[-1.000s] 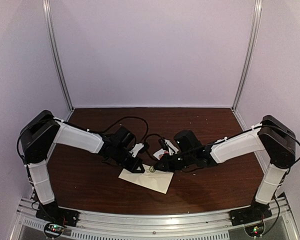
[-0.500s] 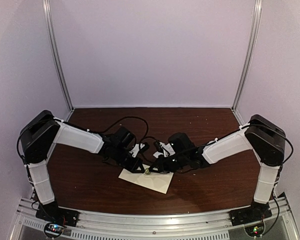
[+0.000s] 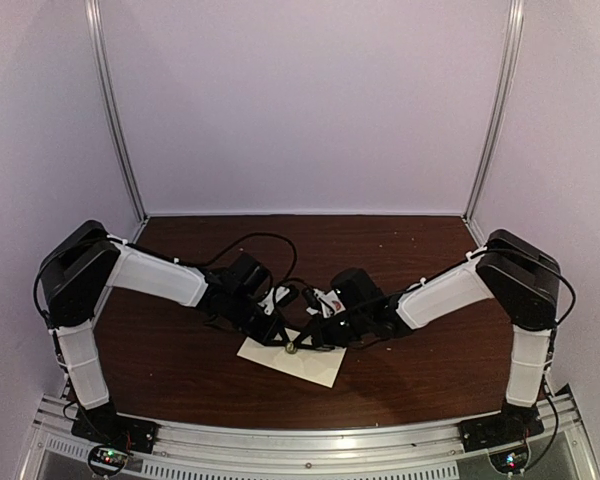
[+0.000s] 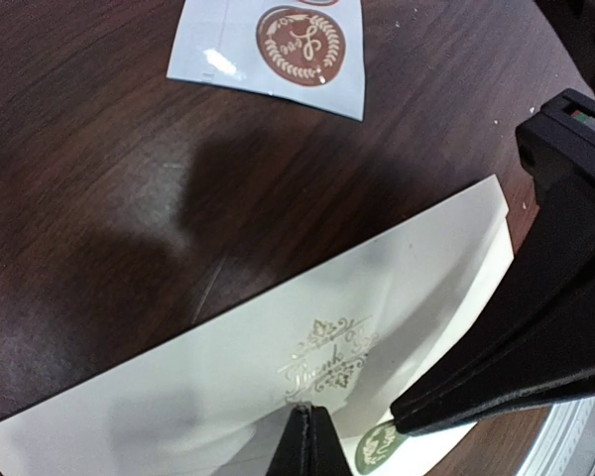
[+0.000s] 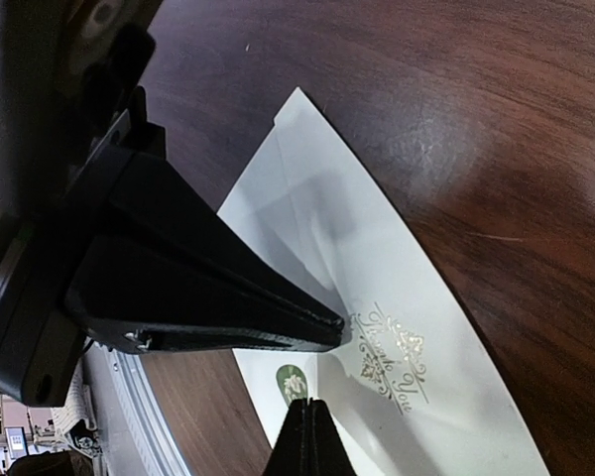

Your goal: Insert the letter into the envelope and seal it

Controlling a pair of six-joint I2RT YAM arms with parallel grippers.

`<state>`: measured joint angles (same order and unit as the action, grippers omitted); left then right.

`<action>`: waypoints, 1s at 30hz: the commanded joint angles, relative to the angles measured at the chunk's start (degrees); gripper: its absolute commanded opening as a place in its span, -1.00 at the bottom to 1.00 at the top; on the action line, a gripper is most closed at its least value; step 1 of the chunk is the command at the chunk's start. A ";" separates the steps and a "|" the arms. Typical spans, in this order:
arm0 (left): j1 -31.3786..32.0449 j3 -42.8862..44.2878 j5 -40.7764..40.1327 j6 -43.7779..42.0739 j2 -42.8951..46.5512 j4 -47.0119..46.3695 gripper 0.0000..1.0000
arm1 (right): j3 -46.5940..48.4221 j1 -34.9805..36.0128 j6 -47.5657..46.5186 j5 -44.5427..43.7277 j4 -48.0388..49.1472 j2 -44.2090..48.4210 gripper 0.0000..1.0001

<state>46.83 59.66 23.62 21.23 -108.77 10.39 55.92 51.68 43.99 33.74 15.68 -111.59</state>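
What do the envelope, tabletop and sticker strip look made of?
Envelope: matte cream paper, with a glinting, foil-like gold print. Tabletop: dark brown wood or wood-look laminate; faint grain, slight sheen. Sticker strip: glossy white backing, probably coated paper, catching glare.

The cream envelope [image 5: 377,288] lies slantwise on the dark wooden table [image 5: 476,119], with gold "Thank You" lettering [image 5: 397,357] on its face. At the bottom edge the right gripper [image 5: 305,416] has its two thin fingers pressed together, and a round green sticker [image 5: 291,380] shows at their tips. From the left comes the black left gripper [image 5: 332,325], its fingers closed to a point just beside the lettering
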 commanded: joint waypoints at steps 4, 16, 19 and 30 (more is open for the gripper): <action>0.23 -0.41 -1.66 -1.37 -1.12 1.14 -1.00 | 1.72 0.35 0.05 0.09 1.36 -2.03 -1.00; 0.28 -0.33 -1.84 -1.46 -1.11 1.41 -1.00 | 2.48 0.35 -0.42 -2.76 -0.30 -3.36 -1.00; 0.28 -0.25 -2.01 -1.46 -1.03 1.55 -1.00 | 2.70 0.35 -1.02 -4.15 -1.98 -3.44 -1.00; 0.27 0.35 -2.67 -1.46 -0.12 1.50 -1.00 | 2.92 0.35 -1.96 -5.51 -4.08 -5.20 -1.00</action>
<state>46.85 59.66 23.14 20.86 -108.77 10.44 57.93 51.75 43.27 31.09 14.33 -114.59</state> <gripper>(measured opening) 0.010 0.006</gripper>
